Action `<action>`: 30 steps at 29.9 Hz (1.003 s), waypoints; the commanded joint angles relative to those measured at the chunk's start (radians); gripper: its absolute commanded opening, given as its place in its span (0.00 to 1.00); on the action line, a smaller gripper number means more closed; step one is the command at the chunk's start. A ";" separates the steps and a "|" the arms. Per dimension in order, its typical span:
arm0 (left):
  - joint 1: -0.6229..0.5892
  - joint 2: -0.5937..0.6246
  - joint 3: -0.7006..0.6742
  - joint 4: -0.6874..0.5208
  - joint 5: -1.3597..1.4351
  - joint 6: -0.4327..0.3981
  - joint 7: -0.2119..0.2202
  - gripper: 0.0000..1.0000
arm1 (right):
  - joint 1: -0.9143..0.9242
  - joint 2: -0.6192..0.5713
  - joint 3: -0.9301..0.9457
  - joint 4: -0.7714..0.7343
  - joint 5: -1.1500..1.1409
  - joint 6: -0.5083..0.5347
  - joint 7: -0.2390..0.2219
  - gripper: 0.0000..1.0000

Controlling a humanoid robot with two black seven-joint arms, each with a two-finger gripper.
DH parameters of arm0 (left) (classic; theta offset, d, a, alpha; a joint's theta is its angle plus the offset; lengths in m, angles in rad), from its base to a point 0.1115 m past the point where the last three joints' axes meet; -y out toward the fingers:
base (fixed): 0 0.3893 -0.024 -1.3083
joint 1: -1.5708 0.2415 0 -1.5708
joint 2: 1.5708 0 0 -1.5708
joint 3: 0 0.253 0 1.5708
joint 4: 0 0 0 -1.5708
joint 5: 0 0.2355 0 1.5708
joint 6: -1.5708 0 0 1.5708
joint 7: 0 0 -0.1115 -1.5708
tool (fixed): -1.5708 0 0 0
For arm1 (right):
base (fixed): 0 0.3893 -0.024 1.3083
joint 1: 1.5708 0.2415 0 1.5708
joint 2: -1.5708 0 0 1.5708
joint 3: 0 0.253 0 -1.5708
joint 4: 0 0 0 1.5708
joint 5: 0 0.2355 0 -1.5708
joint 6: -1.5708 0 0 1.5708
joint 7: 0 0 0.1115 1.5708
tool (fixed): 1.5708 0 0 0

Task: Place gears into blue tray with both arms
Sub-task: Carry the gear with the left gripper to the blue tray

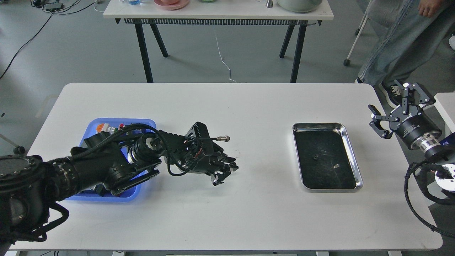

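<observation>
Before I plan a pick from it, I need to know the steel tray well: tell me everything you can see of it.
The steel tray is a shallow rectangular pan with rounded corners and a shiny raised rim; its inside looks black and scuffed. It lies flat on the white table, right of centre, long side running away from the camera. Inside sit one tiny dark gear near the middle and a small silvery scrap lower right. Neither pincer touches it.

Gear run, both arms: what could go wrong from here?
1. The gear is a tiny dark ring on the steel tray's black floor, with a silvery scrap close by: easy to misgrasp or grab the wrong piece.
2. The left arm lies across the blue tray, covering much of the drop zone.
3. The right hand, open, is off beyond the table edge.
</observation>
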 commanded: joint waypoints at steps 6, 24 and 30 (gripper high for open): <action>-0.017 0.318 -0.129 -0.120 0.000 -0.007 0.000 0.09 | 0.006 0.007 0.003 -0.001 0.000 0.000 0.000 0.97; 0.158 0.498 -0.164 0.042 0.000 -0.013 0.000 0.10 | 0.008 0.011 0.003 0.001 0.000 0.000 0.000 0.97; 0.179 0.471 -0.165 0.093 0.000 -0.021 0.000 0.11 | 0.008 0.008 0.004 0.001 0.000 0.000 0.000 0.97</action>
